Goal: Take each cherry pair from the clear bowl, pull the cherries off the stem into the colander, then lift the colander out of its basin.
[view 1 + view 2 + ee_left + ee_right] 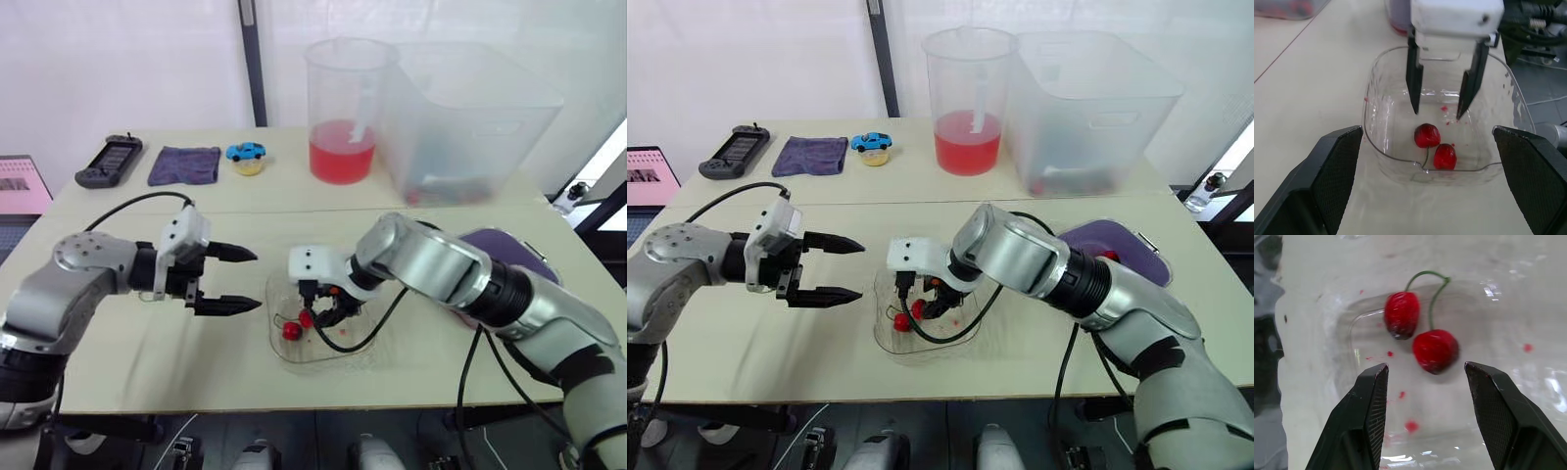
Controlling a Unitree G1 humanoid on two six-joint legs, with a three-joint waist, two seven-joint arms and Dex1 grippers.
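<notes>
Step in hand, as judged: picking the cherry pair (1435, 350) off the floor of the clear bowl (1367, 122), which stands near the front edge of the worktop (147, 343). Lower your right tool (1437, 114) to straddle one cherry or the stem, then close gently without shoving the bowl. That tool is half open and empty, just above the pair. The left tool (257, 280) hangs beside the bowl, spread and also empty.

We see a lab bench (147, 362): white curtain (118, 59) at 11 o'clock, laptop (20, 191) at 9, measuring jug (343, 108) at 12.
</notes>
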